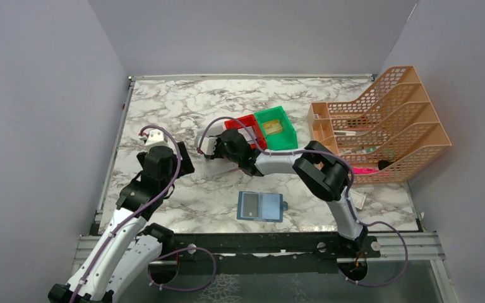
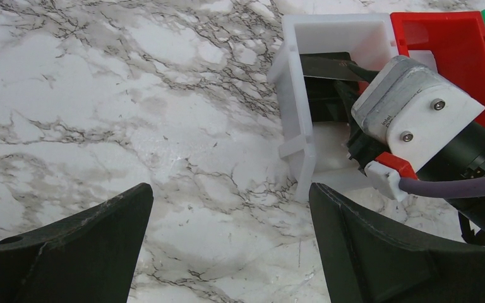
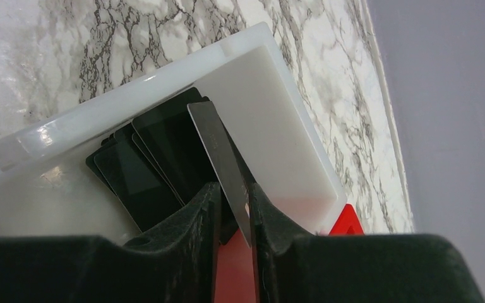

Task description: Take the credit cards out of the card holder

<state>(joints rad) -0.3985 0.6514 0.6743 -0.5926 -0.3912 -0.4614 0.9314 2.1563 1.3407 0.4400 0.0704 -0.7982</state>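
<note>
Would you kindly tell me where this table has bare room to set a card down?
Bare marble lies between the left gripper and the white bin, along the far edge behind the red bin and green bin, and left of the card holder. The right side is crowded: the right gripper holding a dark card, the bins, the orange rack.
</note>
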